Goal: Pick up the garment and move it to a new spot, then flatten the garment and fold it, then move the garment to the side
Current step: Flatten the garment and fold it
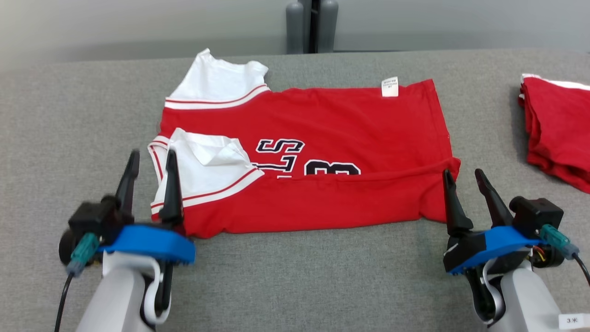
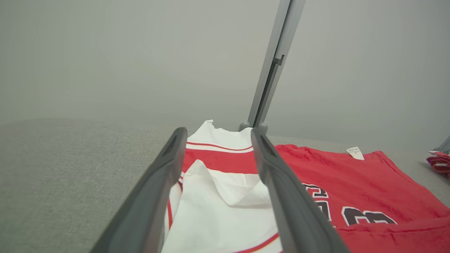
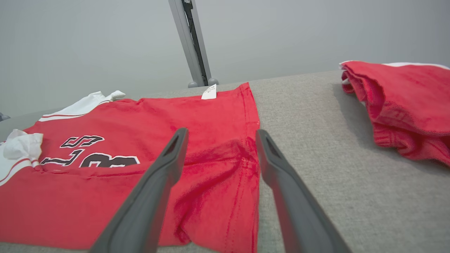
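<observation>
The garment (image 1: 322,138) is a red T-shirt with white sleeves and dark lettering, lying on the grey table with its near long edge folded up over the print. My left gripper (image 1: 152,159) stands open at the shirt's near-left corner, its fingers either side of the folded white sleeve (image 2: 218,207). My right gripper (image 1: 463,177) is open at the near-right corner, where the red hem (image 3: 225,165) lies between and below its fingers. Neither holds any cloth.
A second red garment (image 1: 557,129) lies folded at the table's right edge, also in the right wrist view (image 3: 407,102). A grey post (image 1: 311,25) stands behind the table's far edge. Bare grey tabletop (image 1: 304,286) runs along the near side.
</observation>
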Motion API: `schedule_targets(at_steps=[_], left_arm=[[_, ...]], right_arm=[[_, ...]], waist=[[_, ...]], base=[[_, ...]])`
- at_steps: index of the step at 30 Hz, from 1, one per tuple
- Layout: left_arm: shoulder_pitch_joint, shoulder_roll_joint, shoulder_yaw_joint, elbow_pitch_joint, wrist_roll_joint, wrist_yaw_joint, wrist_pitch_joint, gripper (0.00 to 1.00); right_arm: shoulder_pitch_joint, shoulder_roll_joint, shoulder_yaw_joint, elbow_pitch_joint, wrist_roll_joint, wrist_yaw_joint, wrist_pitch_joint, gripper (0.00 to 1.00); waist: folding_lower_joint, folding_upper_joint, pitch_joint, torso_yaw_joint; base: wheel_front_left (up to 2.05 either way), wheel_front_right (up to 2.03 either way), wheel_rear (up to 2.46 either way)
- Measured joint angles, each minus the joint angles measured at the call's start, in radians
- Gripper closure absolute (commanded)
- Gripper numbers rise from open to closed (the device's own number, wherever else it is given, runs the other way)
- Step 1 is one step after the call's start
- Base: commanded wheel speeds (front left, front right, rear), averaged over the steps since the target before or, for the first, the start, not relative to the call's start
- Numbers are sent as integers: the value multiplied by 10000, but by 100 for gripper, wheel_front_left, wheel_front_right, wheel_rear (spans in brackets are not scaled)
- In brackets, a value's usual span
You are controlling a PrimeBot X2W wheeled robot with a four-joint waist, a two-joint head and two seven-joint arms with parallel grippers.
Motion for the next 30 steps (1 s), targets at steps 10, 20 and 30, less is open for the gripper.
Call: schedule_targets(at_steps=[10, 20, 30], left_arm=[[2017, 242, 332, -349, -1037, 564, 2205, 0], [2201, 117, 621, -290, -1770, 1233, 3685, 0], [1960, 35, 673, -236, -1916, 1195, 3555, 100]], right_arm=[[750, 0, -75, -573, -198, 0, 660, 0], [817, -2, -115, -757, -349, 0, 957, 0], [702, -2, -94, -257, -337, 0, 1404, 0]], waist=[[-2, 0, -548, 67], [-2, 0, -156, -264], [-1, 0, 70, -368]], base=[[0, 0, 0], [0, 0, 0], [0, 0, 0]])
